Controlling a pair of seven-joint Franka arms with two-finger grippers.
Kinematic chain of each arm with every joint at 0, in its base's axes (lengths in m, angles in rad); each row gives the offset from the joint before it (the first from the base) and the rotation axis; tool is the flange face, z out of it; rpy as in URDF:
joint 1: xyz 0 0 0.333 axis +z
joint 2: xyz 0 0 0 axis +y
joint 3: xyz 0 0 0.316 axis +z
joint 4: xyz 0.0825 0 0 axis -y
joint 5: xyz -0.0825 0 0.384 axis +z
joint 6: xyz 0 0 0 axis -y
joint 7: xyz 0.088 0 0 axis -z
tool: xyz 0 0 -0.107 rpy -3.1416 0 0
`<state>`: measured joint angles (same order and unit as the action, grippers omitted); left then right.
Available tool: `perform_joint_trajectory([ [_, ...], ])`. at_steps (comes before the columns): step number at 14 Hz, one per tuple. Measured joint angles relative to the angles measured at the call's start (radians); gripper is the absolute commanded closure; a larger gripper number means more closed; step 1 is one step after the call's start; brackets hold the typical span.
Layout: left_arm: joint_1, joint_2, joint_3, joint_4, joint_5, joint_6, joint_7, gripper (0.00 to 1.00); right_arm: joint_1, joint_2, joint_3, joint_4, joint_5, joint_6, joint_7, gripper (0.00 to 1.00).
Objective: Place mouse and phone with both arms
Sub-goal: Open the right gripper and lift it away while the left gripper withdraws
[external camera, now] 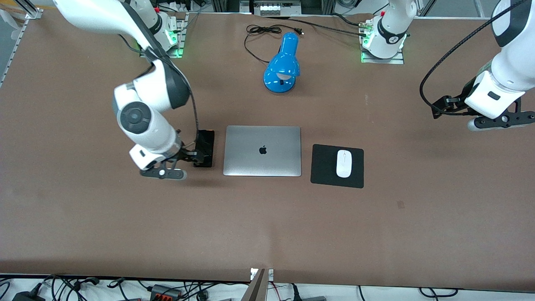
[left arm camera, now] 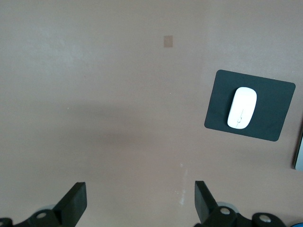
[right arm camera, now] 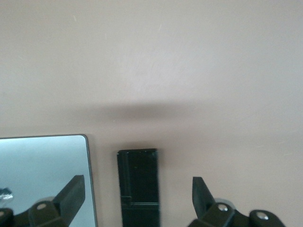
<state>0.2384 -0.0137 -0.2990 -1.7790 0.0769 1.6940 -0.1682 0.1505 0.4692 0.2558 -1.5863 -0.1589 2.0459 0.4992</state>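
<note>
The white mouse (external camera: 344,163) lies on a black mouse pad (external camera: 324,167) beside the laptop, toward the left arm's end of the table. It also shows in the left wrist view (left arm camera: 242,108). The black phone (external camera: 205,144) lies flat on the table beside the laptop, toward the right arm's end. My right gripper (external camera: 197,157) is open and well above the phone. In the right wrist view the phone (right arm camera: 138,187) lies between the spread fingers of the right gripper (right arm camera: 137,182), untouched. My left gripper (external camera: 442,107) is open and empty over bare table at the left arm's end; it also shows in the left wrist view (left arm camera: 139,185).
A closed silver laptop (external camera: 262,150) lies mid-table between the phone and the mouse pad; its edge shows in the right wrist view (right arm camera: 42,179). A blue desk lamp (external camera: 282,67) with a black cord lies farther from the front camera than the laptop.
</note>
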Motion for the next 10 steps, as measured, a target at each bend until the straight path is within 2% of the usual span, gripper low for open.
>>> perform_joint_trajectory([
  [2, 0.001, -0.001, 0.000, -0.001, -0.004, 0.022, 0.011, 0.00, -0.049, -0.011, -0.005, 0.114, 0.000, -0.123, -0.088, 0.00],
  [5, 0.003, -0.004, 0.001, -0.002, -0.026, 0.024, 0.016, 0.00, -0.132, -0.015, -0.007, 0.229, 0.000, -0.256, -0.197, 0.00],
  [10, 0.007, -0.007, 0.006, -0.002, -0.030, 0.024, 0.019, 0.00, -0.185, -0.081, -0.025, 0.291, 0.022, -0.342, -0.259, 0.00],
])
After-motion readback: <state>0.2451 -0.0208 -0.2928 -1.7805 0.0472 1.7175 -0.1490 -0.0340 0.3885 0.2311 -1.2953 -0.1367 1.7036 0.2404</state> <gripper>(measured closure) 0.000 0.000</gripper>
